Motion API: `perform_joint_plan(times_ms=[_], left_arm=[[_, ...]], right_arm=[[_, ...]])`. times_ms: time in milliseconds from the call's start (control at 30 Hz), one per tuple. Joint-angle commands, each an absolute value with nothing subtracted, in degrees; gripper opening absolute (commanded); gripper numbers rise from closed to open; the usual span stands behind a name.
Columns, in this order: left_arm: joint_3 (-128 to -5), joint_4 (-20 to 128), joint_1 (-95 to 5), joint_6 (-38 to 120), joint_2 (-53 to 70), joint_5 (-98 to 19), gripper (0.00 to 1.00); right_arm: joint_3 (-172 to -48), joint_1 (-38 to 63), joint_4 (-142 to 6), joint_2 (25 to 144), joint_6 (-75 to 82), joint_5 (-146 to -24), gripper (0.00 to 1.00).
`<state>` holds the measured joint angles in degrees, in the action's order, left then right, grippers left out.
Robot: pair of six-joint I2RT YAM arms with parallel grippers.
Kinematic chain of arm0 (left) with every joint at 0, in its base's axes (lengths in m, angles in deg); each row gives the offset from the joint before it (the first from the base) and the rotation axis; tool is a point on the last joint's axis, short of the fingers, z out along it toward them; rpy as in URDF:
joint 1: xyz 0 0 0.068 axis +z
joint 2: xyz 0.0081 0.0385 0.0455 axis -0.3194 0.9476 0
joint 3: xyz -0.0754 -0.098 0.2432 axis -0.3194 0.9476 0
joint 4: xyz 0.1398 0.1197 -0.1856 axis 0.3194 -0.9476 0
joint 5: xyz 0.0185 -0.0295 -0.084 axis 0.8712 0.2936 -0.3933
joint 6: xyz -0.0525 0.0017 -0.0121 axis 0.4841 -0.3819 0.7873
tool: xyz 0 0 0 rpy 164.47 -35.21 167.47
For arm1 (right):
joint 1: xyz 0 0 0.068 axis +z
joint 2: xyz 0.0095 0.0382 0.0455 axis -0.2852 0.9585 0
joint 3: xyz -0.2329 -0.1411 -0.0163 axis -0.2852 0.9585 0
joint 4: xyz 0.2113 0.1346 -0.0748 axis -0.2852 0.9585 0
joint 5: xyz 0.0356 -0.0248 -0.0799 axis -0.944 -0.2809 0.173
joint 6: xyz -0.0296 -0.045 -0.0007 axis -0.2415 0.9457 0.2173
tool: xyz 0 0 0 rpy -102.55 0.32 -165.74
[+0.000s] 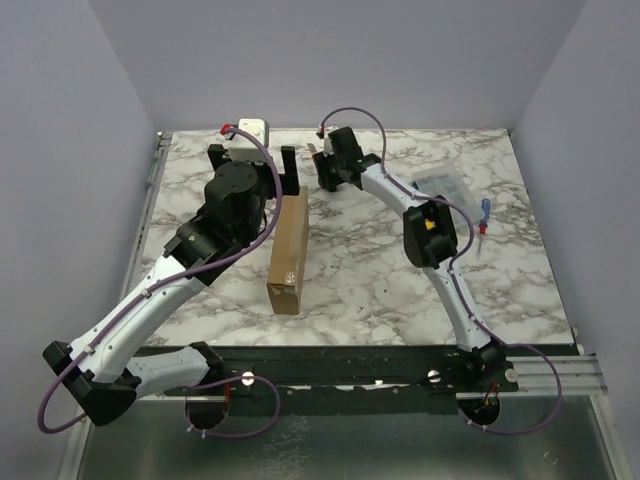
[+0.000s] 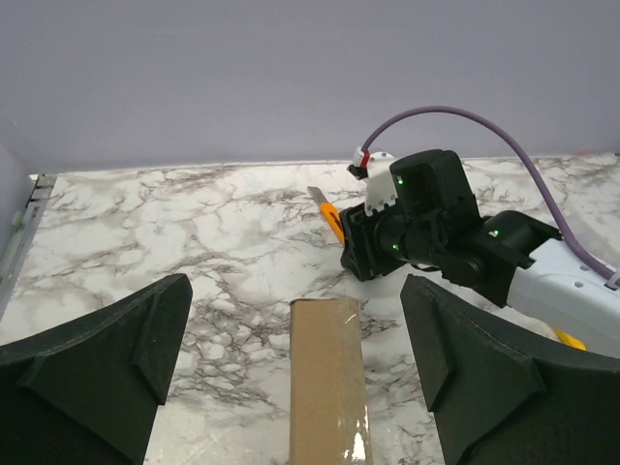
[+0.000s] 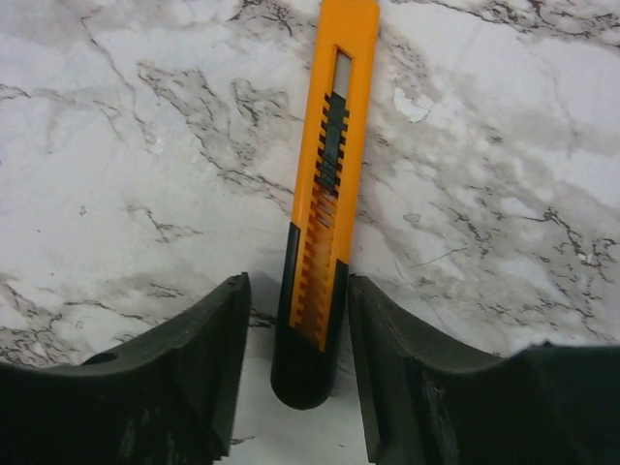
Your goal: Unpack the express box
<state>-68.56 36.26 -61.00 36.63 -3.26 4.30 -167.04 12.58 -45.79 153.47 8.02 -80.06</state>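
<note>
Cardboard holds the near centre of the white-and-grey marble-patterned table [image 1: 380, 290]. There the express box [image 1: 290, 250], a flat rectangular plain brown mailer, stands on one narrow side with its lid shut. Clear tape glints along its upturned edge, and its long axis runs from the arms' bases toward the back wall. The left gripper [image 2: 295, 291] hovers over the box's far end with its black jaws at their widest. Both fingers are well above the cardboard and neither touches it, so the right gripper is the nearer of the two to the box. Well off to the right lie a small clear plastic compartment case [image 1: 445, 185] and a small blue-and-red item [image 1: 485, 212]. Farther back, just beyond and slightly right of the box's far end, the right gripper [image 3: 295, 291] sits low over an orange plastic snap-blade utility knife [image 3: 327, 174] lying flat on the marble. Its jaws stand narrow around the knife's black butt end. A sliver of table shows on one side, so no firm clamp is evident. The knife's length points away from the fingers, in line with them. With the box sealed, unpacking appears not yet begun. The coming move likely depends on bringing that blade back toward the taped edge.
</note>
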Motion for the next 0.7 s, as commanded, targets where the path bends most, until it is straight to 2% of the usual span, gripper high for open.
perform_joint_plan(times_ms=[0, 200, 500, 667], left_arm=[[-65.69, 41.44, -60.61, 34.64, -6.82, 7.74, 0.99], [-59.87, 45.38, -59.93, 33.85, -9.13, 9.56, 0.99], [-55.33, 48.75, -59.06, 33.26, -11.59, 12.26, 0.99], [-55.01, 49.02, -58.48, 33.63, -11.90, 11.87, 0.99]], right_arm=[[-169.02, 12.91, -42.99, 155.56, 8.78, -78.82, 0.47], [-168.80, 13.05, -43.12, 153.30, 8.87, -79.04, 0.20], [-163.26, 13.03, -46.02, 145.68, 8.08, -77.97, 0.02], [-158.61, 12.99, -47.01, 139.41, 7.13, -77.54, 0.01]])
